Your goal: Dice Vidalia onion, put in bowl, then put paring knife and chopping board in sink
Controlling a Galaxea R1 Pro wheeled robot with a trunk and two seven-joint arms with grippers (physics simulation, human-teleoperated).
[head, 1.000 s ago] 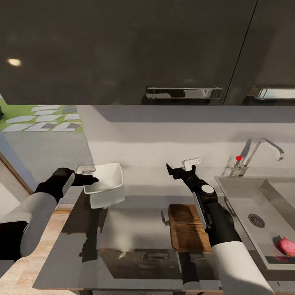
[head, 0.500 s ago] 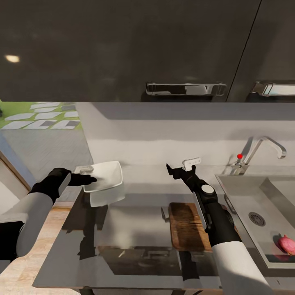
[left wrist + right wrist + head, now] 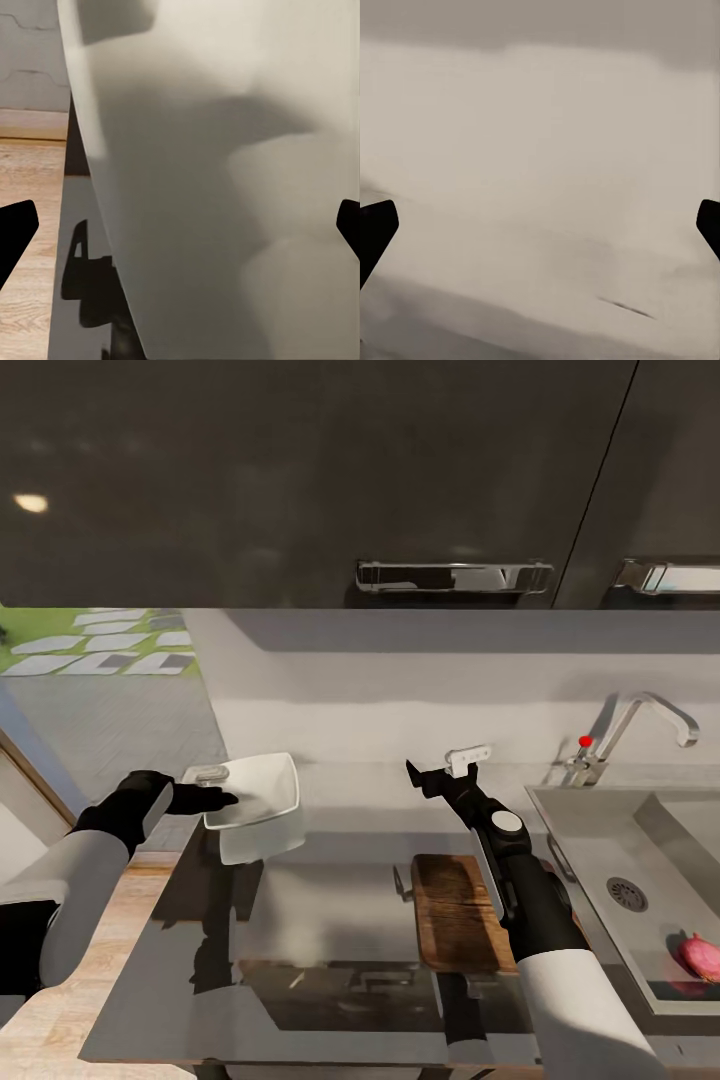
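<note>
Dark cabinets hung over a pale wall.
Glossy upper cabinets (image 3: pixel 300 470) crossed the top of the head view, two chrome handles (image 3: pixel 452 576) along their lower edge and a lamp glint (image 3: pixel 32 503) on the left door. Below ran a light grey wall (image 3: pixel 400 680). At far left lay grass with stepping stones (image 3: pixel 95 650), and low down a wood floor (image 3: pixel 60 1000).

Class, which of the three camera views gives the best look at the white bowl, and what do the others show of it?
The head view: the whole bowl shows there, standing on the countertop, the open left gripper over it. The left wrist view shows a close blur of its white wall. The right wrist view faces a pale wall.
</note>
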